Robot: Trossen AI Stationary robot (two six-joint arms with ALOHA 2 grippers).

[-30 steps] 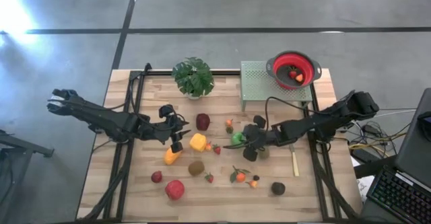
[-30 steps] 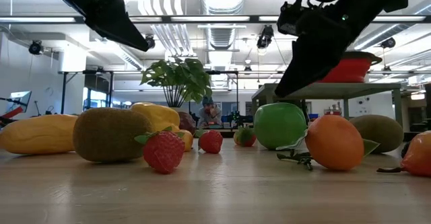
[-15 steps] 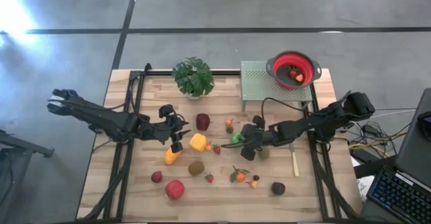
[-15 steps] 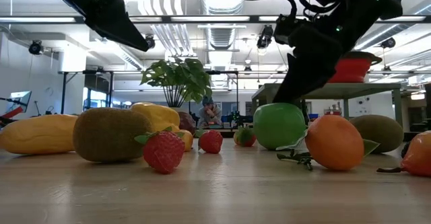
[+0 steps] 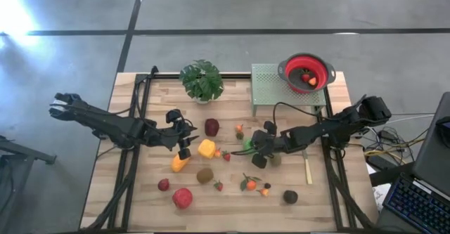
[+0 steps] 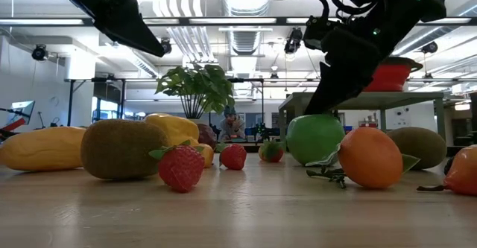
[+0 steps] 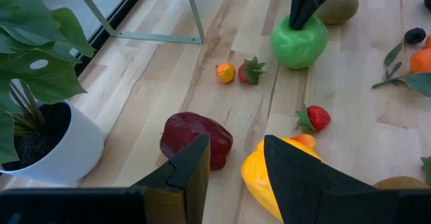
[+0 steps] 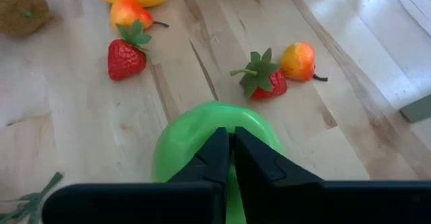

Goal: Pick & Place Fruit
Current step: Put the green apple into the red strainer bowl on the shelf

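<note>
High view: the right tool (image 5: 251,148) was down at the green apple (image 5: 247,144) near the middle of the worktop (image 5: 232,199), short of the grey rack (image 5: 271,86) that carried the red bowl (image 5: 305,73). The left tool (image 5: 184,145) waited over the yellow pepper (image 5: 206,148), partly open and empty. Loose on the wood I counted about seventeen fruits: one apple, one pepper, one maroon fruit (image 5: 211,126), one orange-yellow fruit (image 5: 180,164), two kiwis, a red apple, several strawberries and small oranges. Two more lay in the bowl. One plant (image 5: 202,80) and one knife (image 5: 307,169) were also there.

Low view: the right tool (image 6: 313,111) met the top of the apple (image 6: 315,138), which sat on the worktop beside an orange (image 6: 370,157). Six large fruits and three strawberries showed clearly.

Left wrist view: the left tool (image 7: 234,167) stood with a gap between its fingers, nothing in it. The apple (image 7: 299,41) lay well ahead with the other arm's fingers meeting at its stem end.

Right wrist view: the right tool (image 8: 231,150) was shut, fingers pressed together over the apple (image 8: 195,140), so it seemed to pinch only the stem or nothing at all. To do this well, I would lift slowly and straight up, watch whether the apple followed, and otherwise reopen wide and take the body across its middle before carrying it to the bowl.
</note>
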